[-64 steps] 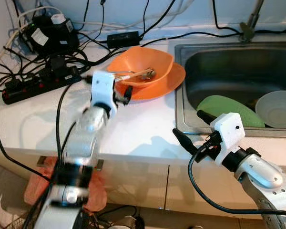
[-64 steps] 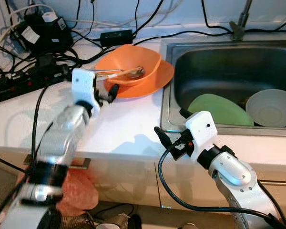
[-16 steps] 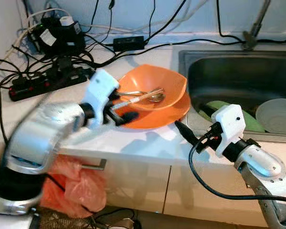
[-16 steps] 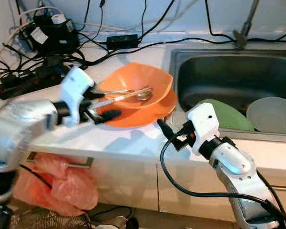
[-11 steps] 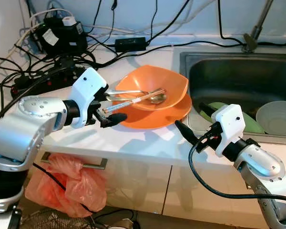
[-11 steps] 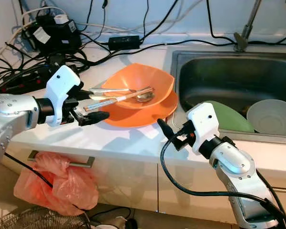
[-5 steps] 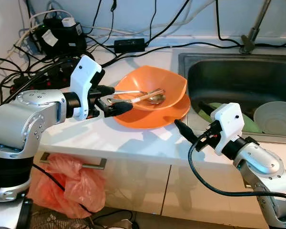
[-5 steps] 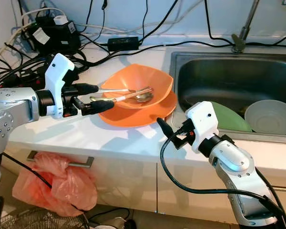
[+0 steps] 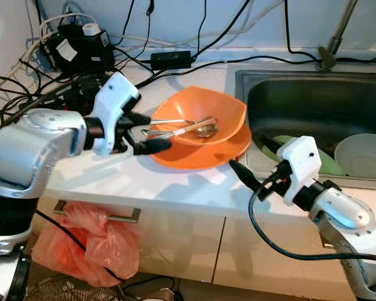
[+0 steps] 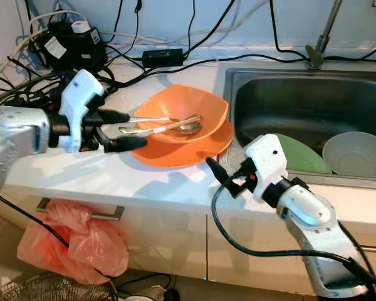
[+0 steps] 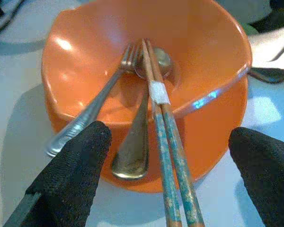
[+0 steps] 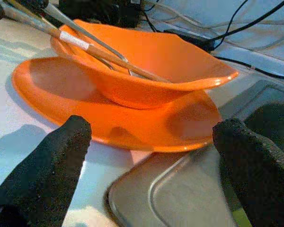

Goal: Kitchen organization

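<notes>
At the far left of the white table (image 9: pixel 175 188) lies a tangle of black cables and a power strip (image 9: pixel 56 100). Next comes the left gripper (image 9: pixel 147 133), its jaws spread wide and holding nothing — they sit on either side of the handle ends of the chopsticks (image 11: pixel 168 142) and spoon (image 11: pixel 137 142) that stick out of the orange bowl (image 9: pixel 207 113). The bowl rests on an orange plate (image 9: pixel 203 153) (near the sink's edge). The right gripper (image 9: pixel 254 166) hovers just beside the plate, jaws also parted and empty. In the steel sink (image 9: pixel 313 94) lie a green plate (image 9: pixel 329 160) and a pale bowl (image 9: pixel 363 153).
</notes>
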`<state>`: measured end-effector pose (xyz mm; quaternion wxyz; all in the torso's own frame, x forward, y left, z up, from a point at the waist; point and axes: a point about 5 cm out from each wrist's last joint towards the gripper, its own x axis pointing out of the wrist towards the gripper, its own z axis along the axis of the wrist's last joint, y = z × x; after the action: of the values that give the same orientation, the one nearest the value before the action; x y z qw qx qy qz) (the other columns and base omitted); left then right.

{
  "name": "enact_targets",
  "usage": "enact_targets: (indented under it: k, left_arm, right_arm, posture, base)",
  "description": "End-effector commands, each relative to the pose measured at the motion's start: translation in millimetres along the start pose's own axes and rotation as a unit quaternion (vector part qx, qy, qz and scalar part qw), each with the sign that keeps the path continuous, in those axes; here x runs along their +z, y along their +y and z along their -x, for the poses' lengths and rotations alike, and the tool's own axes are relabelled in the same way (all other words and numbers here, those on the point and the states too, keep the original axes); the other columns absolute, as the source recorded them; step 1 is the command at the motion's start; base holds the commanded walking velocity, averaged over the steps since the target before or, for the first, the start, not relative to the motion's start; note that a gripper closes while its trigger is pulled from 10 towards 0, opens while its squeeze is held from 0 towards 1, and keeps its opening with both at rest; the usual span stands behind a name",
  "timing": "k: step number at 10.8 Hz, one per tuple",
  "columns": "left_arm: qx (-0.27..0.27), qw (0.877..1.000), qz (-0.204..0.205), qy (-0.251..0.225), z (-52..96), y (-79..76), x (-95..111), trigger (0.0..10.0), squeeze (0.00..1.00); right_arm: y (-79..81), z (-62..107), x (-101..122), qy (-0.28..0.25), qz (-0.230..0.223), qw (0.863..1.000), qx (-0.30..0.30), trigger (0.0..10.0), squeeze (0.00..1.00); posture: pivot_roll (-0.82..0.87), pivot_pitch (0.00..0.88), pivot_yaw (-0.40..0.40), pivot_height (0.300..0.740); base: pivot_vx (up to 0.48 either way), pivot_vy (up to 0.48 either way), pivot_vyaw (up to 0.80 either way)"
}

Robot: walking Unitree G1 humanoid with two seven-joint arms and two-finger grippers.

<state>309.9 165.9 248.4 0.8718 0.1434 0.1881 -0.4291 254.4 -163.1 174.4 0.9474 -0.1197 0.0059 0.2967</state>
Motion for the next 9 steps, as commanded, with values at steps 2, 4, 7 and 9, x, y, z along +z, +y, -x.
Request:
enact_targets:
  k: [2,4,7,9]
  left_arm:
    - [-0.014,1.0,-0.016,0.008,0.8,2.3,6.1,10.0,0.0]
    - [-0.033,0.999,-0.021,0.018,-0.5,1.1,4.9,0.0,0.0]
    - [-0.047,0.998,-0.022,0.032,-0.3,1.8,2.9,0.0,0.0]
    - [-0.048,0.997,-0.04,0.045,-0.3,2.3,1.4,10.0,0.0]
  right_arm:
    - [5.1,3.2,5.3,-0.006,0.005,1.0,0.027,10.0,0.0]
    - [5.5,3.9,4.4,-0.004,0.005,1.0,0.026,10.0,0.0]
    - [6.8,4.0,3.7,-0.004,0.004,1.0,0.025,10.0,0.0]
    - [7.7,3.5,3.9,-0.006,0.003,1.0,0.023,10.0,0.0]
  posture:
    - [0.08,0.027,0.106,0.74]
    - [0.07,0.027,0.115,0.74]
    - [0.07,0.023,0.122,0.74]
    - [0.07,0.023,0.123,0.74]
  base:
    - [0.0,0.0,0.0]
    - [0.0,0.0,0.0]
    - [0.0,0.0,0.0]
    - [0.0,0.0,0.0]
